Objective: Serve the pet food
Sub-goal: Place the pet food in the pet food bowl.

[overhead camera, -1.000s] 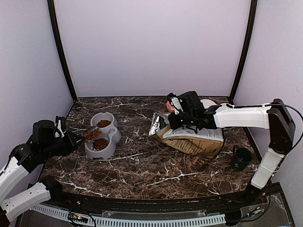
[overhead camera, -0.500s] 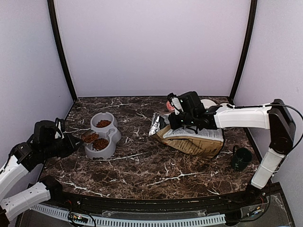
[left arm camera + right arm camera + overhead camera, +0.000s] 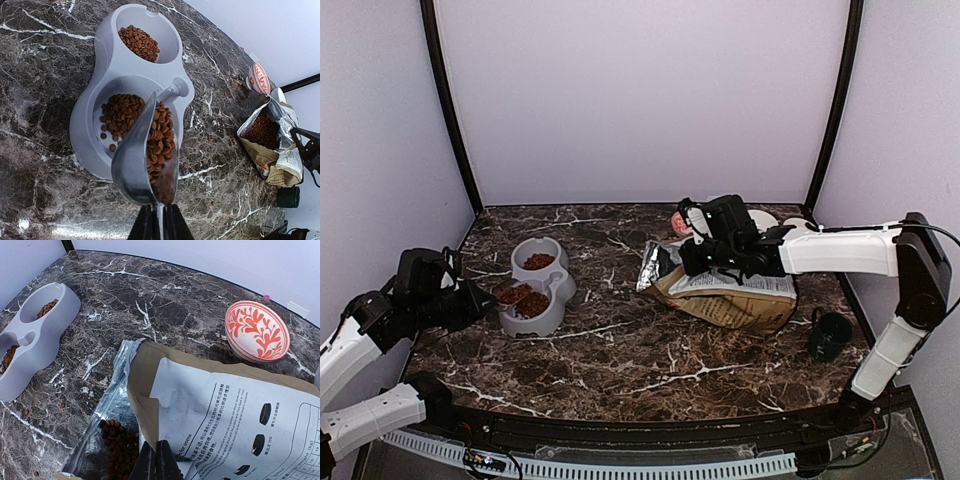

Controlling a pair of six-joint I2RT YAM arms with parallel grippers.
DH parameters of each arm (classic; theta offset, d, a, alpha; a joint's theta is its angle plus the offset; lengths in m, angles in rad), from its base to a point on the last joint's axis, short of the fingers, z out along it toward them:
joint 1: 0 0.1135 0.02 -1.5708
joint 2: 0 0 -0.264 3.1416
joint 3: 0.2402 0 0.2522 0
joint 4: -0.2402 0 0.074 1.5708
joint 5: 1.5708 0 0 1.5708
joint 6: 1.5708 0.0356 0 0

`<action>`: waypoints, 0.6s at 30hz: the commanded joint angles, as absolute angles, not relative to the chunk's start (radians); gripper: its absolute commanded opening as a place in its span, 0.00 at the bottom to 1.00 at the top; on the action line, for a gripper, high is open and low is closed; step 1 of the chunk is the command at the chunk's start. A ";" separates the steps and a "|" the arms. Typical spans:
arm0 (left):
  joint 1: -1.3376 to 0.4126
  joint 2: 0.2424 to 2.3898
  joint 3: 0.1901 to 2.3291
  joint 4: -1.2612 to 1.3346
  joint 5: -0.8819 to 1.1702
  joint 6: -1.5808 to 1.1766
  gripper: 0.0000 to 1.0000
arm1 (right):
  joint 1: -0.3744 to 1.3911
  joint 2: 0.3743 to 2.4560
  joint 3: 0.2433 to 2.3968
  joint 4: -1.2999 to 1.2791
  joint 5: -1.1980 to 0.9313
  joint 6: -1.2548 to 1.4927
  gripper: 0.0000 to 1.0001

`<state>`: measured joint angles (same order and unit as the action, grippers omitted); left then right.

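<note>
My left gripper [image 3: 160, 221] is shut on the thin handle of a metal scoop [image 3: 131, 160]. The scoop is rolled onto its side and holds a heap of pet food [image 3: 161, 142]. It hangs over the near compartment of the grey double bowl [image 3: 82, 117], which has kibble in both compartments. In the top view the left gripper [image 3: 472, 300] sits left of the bowl [image 3: 561, 284]. My right gripper [image 3: 156, 459] is shut on the paper lip of the open dog-food bag [image 3: 225, 400]; more pet food [image 3: 116, 437] shows inside its foil mouth.
A red-and-white patterned bowl [image 3: 256, 331] stands behind the bag. A black cup [image 3: 830, 335] sits near the right edge. A few stray pellets [image 3: 185, 165] lie on the marble table beside the double bowl. Walls close in on three sides.
The left arm has come down a little and turned slightly, with the scoop over the near compartment. The right arm and bag have barely shifted.
</note>
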<state>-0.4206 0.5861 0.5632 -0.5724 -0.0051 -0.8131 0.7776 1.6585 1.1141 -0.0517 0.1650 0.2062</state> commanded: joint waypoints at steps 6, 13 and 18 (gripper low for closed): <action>-0.415 0.611 0.615 -0.576 -0.021 -0.782 0.00 | 0.759 1.617 1.114 0.002 0.207 0.193 0.00; -0.415 0.616 0.618 -0.583 -0.026 -0.773 0.00 | 0.759 1.617 1.113 0.002 0.208 0.193 0.00; -0.415 0.618 0.620 -0.594 -0.027 -0.769 0.00 | 0.759 1.619 1.114 0.003 0.206 0.195 0.00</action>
